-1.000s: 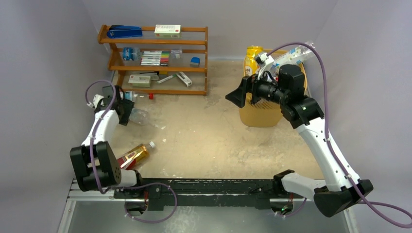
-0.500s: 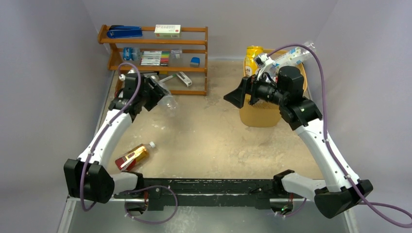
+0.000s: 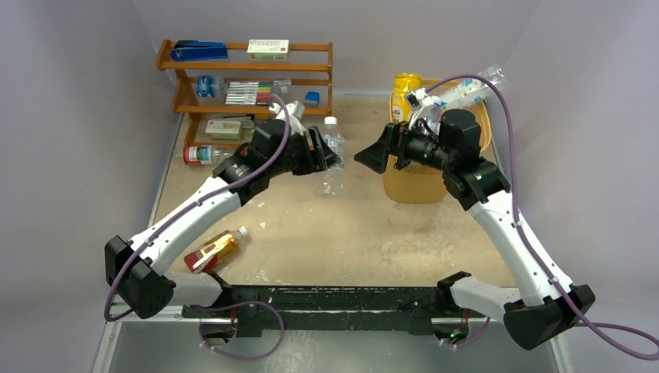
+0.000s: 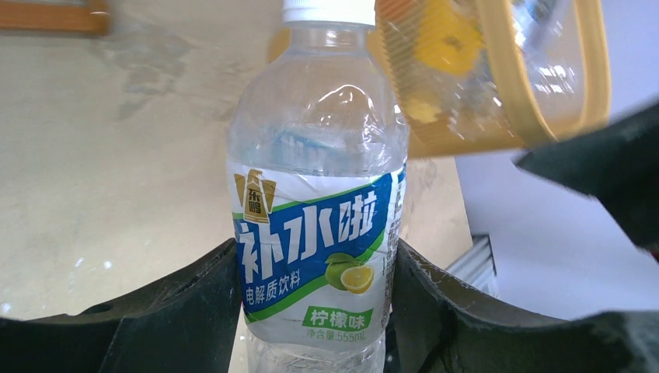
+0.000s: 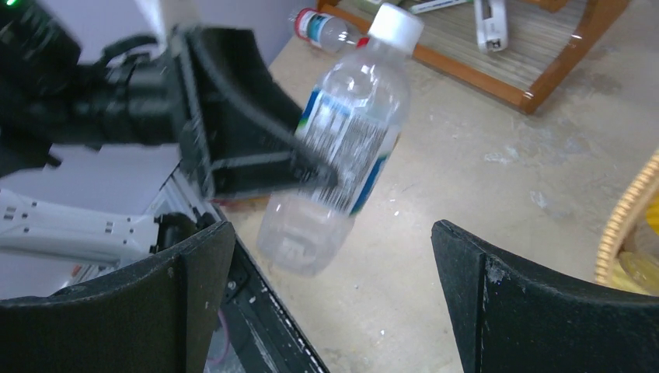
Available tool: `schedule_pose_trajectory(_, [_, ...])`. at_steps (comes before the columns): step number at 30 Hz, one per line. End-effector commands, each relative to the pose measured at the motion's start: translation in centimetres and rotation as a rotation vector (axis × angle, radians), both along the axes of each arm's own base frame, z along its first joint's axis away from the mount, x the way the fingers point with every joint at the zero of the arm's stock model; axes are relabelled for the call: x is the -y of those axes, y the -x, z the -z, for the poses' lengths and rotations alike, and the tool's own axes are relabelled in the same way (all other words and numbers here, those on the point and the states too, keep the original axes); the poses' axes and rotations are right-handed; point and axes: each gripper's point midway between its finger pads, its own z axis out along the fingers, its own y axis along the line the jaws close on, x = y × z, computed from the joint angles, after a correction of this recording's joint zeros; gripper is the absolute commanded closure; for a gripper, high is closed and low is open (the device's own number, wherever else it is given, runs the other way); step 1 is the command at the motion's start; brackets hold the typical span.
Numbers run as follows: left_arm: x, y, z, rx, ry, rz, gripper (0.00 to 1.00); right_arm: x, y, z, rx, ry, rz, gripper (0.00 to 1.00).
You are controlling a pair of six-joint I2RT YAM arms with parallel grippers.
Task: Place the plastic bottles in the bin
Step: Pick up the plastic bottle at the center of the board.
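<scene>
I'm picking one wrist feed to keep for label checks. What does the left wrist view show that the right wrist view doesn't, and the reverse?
Only the left wrist view: the blue and green label, sharp and head-on with its lemon picture, and a long stretch of the bin rim.

Only the right wrist view: the left gripper seen from outside, clamped on the clear white-capped bottle; the wooden rack; and a red-capped bottle lying in front of it.

Both: that held bottle, the sandy table and some of the bin's rim.
</scene>
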Motion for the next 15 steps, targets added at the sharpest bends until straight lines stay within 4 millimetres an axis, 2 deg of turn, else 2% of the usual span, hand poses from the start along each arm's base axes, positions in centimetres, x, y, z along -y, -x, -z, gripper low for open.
schedule_pose_trajectory(1, [2.8,2.0,-5.9,0.252,0.033,0.142,0.39,0.9,-0.6,-3.3,0.033,-0.058,0.109,0.0])
schedule_pose_trajectory(3, [3.5,3.3,-6.4,0.289,0.025,0.191,0.39,1.3,-0.9,-4.4,0.047,-0.082,0.15,0.0])
schedule_pose_trajectory(6, [4.5,5.2,-7.0,0.338,0.012,0.247,0.38,1.3,-1.2,-4.9,0.044,-0.081,0.156,0.0])
schedule_pose_trajectory(9, [4.7,6.1,-7.5,0.373,-0.006,0.259,0.38,1.2,-1.8,-5.3,0.051,-0.094,0.173,0.0])
schedule_pose_trajectory(15, [5.8,7.4,-7.8,0.431,-0.061,0.284,0.38,0.8,-2.1,-4.9,0.039,-0.101,0.159,0.0])
